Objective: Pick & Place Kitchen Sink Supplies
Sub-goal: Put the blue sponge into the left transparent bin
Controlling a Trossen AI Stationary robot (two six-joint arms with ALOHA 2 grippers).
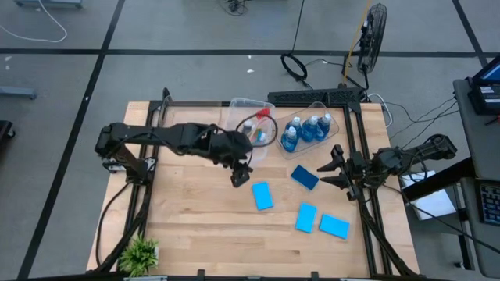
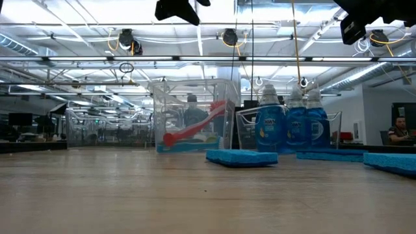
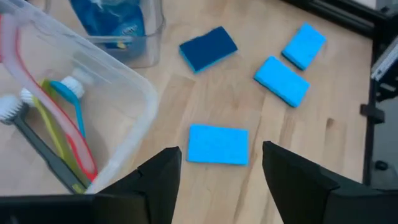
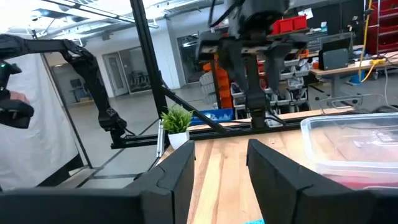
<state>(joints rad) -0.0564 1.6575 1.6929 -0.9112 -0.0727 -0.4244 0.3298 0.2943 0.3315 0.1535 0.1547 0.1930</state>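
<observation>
Several flat blue sponges lie on the wooden table: one (image 1: pixel 262 195) (image 3: pixel 217 144) just beyond my left gripper, a darker one (image 1: pixel 305 177), and two (image 1: pixel 306 218) (image 1: pixel 334 226) nearer the front right. Long-handled brushes (image 3: pixel 59 134) in red, yellow, blue and grey lie in a clear bin (image 1: pixel 251 125). Bottles of blue liquid (image 1: pixel 308 129) stand in a second clear bin (image 1: pixel 319 109). My left gripper (image 1: pixel 241 173) (image 3: pixel 221 180) hangs open above the table beside the brush bin, nothing between its fingers. My right gripper (image 1: pixel 332 168) (image 4: pixel 221 168) waits open at the right, raised.
A small green plant (image 1: pixel 141 254) stands at the near left corner. A black frame rail (image 1: pixel 363 187) runs along the table's right side. Bare wood (image 1: pixel 195 203) lies between the plant and the sponges.
</observation>
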